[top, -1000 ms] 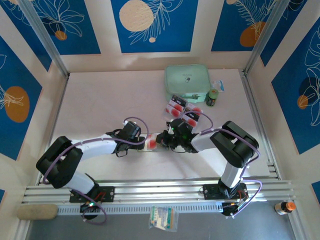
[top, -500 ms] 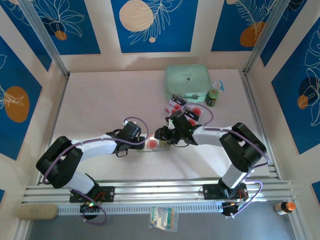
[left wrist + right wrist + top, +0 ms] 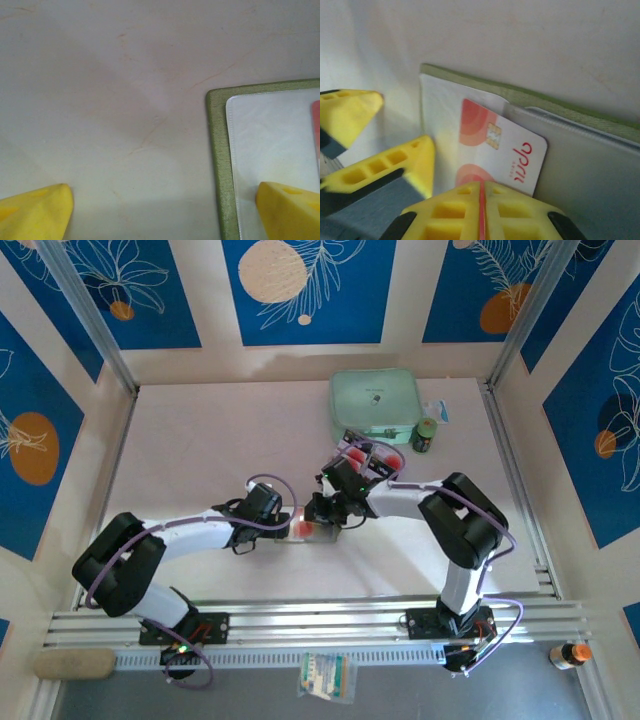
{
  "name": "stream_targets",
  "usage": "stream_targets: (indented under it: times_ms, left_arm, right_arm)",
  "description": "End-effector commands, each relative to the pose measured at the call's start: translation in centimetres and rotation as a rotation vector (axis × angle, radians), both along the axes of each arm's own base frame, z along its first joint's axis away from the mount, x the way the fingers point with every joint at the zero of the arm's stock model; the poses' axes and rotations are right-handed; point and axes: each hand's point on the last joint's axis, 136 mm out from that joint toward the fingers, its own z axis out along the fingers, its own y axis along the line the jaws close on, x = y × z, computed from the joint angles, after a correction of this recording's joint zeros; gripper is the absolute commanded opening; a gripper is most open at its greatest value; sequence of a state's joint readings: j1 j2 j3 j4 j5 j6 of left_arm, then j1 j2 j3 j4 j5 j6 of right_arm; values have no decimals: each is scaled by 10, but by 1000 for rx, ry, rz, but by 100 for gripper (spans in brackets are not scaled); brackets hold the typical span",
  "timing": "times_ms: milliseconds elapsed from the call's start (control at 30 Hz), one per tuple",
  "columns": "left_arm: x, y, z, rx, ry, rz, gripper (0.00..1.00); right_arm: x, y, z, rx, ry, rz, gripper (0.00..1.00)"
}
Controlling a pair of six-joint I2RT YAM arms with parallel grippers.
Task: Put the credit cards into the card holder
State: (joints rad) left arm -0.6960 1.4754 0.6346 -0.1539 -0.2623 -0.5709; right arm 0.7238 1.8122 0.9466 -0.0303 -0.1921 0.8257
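- Since earlier, our right hand (image 3: pixel 481 197) edged left, clenched against 1 credit card (image 3: pixel 500 150) in the card holder (image 3: pixel 220 160).
- Our left hand (image 3: pixel 162 200) gapes wide.

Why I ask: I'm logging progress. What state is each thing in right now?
card holder: lying open, flat.
card: partly tucked into the holder's clear pocket, one end out.
mint-green case: closed.
spare cards: loose, piled beside the mint-green case.
bottle: upright, capped.
left gripper: open wide, one finger over the card holder.
right gripper: shut, tips at the card.
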Motion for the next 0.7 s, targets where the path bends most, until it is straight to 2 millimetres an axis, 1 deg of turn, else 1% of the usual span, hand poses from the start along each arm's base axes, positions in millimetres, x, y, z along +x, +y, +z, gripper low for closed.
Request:
stream_targets:
  times_ms: [0, 100, 267, 400, 500, 667]
  left_arm:
    - [-7, 5, -6, 15, 19, 4, 94]
    - [-6, 4, -2, 8, 12, 5, 94]
    - [-3, 4, 10, 1, -14, 9, 94]
    - [-2, 7, 17, 3, -33, 18, 94]
    - [-5, 12, 16, 12, -31, 25, 95]
    - [-14, 20, 4, 26, -11, 35, 95]
  right_arm:
    - [-10, 7, -8, -15, 56, 46, 8]
    - [-11, 15, -11, -12, 74, 63, 6]
    - [-9, 27, -8, 11, 86, 80, 6]
    - [-7, 32, 0, 35, 79, 92, 6]
    - [-5, 32, 13, 54, 55, 97, 6]
    - [-2, 24, 30, 55, 8, 94, 7]
